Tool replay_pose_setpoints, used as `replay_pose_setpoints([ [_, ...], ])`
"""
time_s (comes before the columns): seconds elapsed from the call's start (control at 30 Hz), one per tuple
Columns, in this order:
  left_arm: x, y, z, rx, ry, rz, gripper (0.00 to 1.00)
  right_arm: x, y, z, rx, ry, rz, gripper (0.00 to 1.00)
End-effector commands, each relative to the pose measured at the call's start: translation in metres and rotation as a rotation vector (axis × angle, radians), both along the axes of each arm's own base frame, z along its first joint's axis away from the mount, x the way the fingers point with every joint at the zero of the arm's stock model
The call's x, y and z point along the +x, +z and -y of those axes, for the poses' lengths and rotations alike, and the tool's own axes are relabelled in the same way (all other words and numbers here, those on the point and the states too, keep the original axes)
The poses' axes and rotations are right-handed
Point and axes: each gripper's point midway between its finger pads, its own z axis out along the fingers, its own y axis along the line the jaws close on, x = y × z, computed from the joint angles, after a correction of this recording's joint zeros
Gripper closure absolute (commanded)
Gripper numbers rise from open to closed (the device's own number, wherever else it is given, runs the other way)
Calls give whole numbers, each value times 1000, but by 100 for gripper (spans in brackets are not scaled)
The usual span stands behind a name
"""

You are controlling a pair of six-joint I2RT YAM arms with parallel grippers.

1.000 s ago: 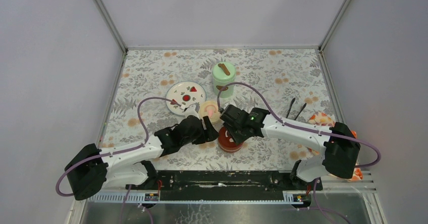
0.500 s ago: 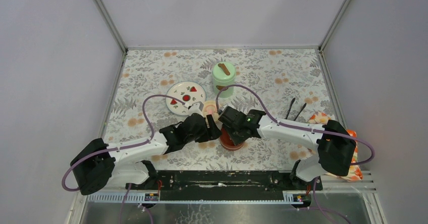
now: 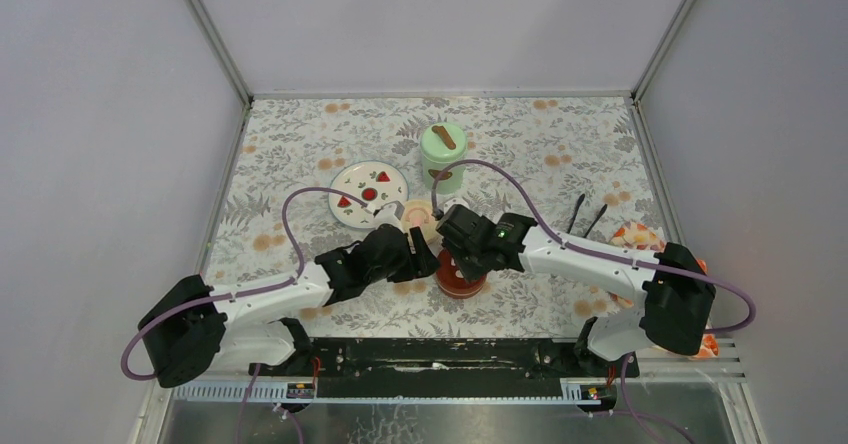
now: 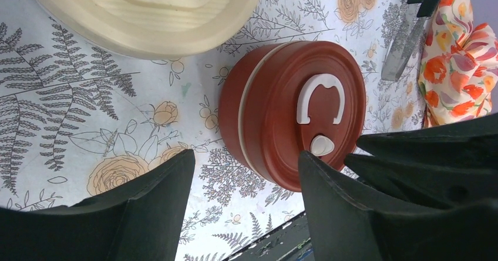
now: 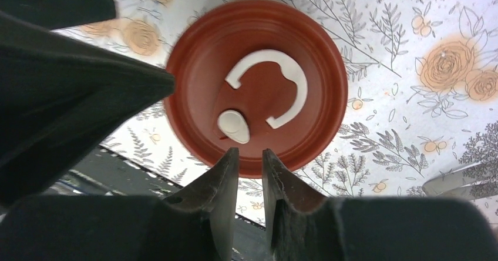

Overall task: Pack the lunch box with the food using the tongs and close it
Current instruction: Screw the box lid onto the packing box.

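The lunch box stands in three parts: a mint-green jar (image 3: 443,154) with its lid on, a cream-lidded bowl (image 3: 415,218) and a dark-red-lidded bowl (image 3: 461,278). Both grippers meet over the red bowl (image 4: 293,108). My left gripper (image 4: 244,167) is open, its fingers wide on either side of the bowl's near edge and holding nothing. Just above the red lid (image 5: 255,84), close to its white tab (image 5: 234,126), my right gripper (image 5: 249,153) shows a narrow gap between its fingers with nothing in it. Two dark tongs (image 3: 585,216) lie at the right. No food is in view.
A white plate (image 3: 368,192) with fruit pictures sits left of the cream-lidded bowl (image 4: 135,14). A flowered cloth (image 3: 640,234) lies by the right arm, next to the tongs (image 4: 402,49). The table's near rail runs in front of the red bowl.
The right gripper's jaws have narrowed over the red lid. The left gripper has moved in closer to the red bowl. The bowls have not moved.
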Motion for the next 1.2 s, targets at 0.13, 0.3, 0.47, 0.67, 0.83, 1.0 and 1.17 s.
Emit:
replay_pose_setpoints([
  [0.13,5,12,14,-35,-27,37,28,-6,-61,31,-84,-70,-134,74],
  [0.3,4,10,15,-32,-32,29,28,1,-50,22,-50,-55,-118,75],
  [0.47,4,13,17,-38,-33,35,28,17,-4,11,26,-44,-22,74],
  [0.67,7,17,20,-41,-34,45,28,40,33,19,64,-81,77,74],
  [0.83,9,17,23,-32,-43,47,28,47,23,18,65,-81,58,74],
  [1.0,10,13,25,-20,-46,39,28,41,-17,20,28,-88,-21,79],
  [1.17,11,10,30,-27,-56,34,28,26,-53,29,-34,-100,-112,83],
])
